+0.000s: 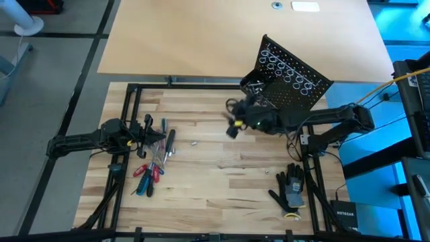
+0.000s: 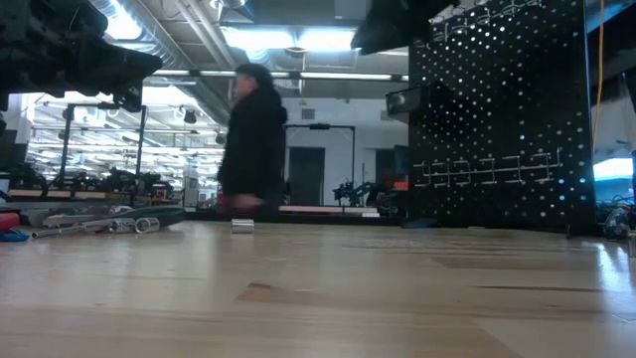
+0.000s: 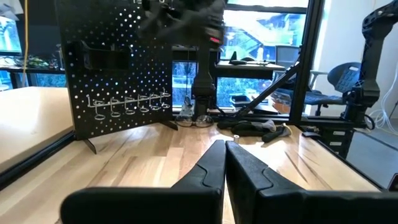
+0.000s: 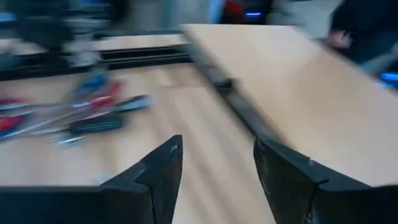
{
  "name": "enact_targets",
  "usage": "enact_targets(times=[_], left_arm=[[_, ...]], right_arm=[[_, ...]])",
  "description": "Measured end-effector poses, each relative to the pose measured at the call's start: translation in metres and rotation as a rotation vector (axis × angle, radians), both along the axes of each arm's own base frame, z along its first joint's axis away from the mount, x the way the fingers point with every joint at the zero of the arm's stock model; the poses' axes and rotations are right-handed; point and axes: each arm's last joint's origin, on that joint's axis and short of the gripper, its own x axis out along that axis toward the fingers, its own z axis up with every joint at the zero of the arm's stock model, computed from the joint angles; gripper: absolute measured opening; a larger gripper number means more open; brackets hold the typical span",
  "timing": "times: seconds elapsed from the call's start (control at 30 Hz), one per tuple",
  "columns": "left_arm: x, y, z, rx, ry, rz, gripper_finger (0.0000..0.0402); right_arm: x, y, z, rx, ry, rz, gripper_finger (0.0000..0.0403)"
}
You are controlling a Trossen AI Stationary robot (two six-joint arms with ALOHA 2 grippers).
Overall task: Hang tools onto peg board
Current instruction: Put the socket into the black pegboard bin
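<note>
The tools point(image 1: 151, 163), slim screwdrivers with red, blue and dark handles, lie in a loose heap on the wooden table at the left, and show blurred in the right wrist view point(image 4: 93, 112). The black peg board point(image 1: 290, 77) stands on its legs at the far right, its rows of wire rings point(image 3: 127, 104) showing. My left gripper point(image 1: 146, 128) rests shut just beyond the heap, level, touching nothing point(image 3: 225, 155). My right gripper point(image 1: 232, 128) hangs in the air in front of the peg board, open, with nothing between its fingers point(image 4: 217, 155).
Two small silver bits point(image 1: 193, 142) point(image 1: 267, 171) lie loose mid-table. A black-and-grey glove point(image 1: 290, 188) lies at the near right. A pale tabletop point(image 1: 201, 33) adjoins the far edge. A person point(image 2: 253, 139) stands in the room behind.
</note>
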Motion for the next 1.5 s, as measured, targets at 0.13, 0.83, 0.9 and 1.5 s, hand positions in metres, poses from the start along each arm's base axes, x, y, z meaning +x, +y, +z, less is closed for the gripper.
enact_targets(times=[0.13, 0.83, 0.9, 1.5], left_arm=[[0.0, 0.0, 0.0, 0.0, -0.002, 0.0, 0.0001], [0.0, 0.0, 0.001, 0.02, -0.006, 0.002, 0.0001], [0.0, 0.0, 0.001, 0.02, -0.007, 0.002, 0.0001], [0.0, 0.0, 0.001, 0.02, -0.007, 0.002, 0.0001]], right_arm=[[0.019, 0.012, -0.021, 0.039, 0.042, 0.114, 0.0195], [0.104, 0.02, -0.161, 0.094, 0.06, 0.251, 0.0195], [0.106, 0.02, -0.169, 0.101, 0.057, 0.262, 0.0195], [0.132, 0.007, -0.215, 0.179, 0.064, 0.301, 0.0195]])
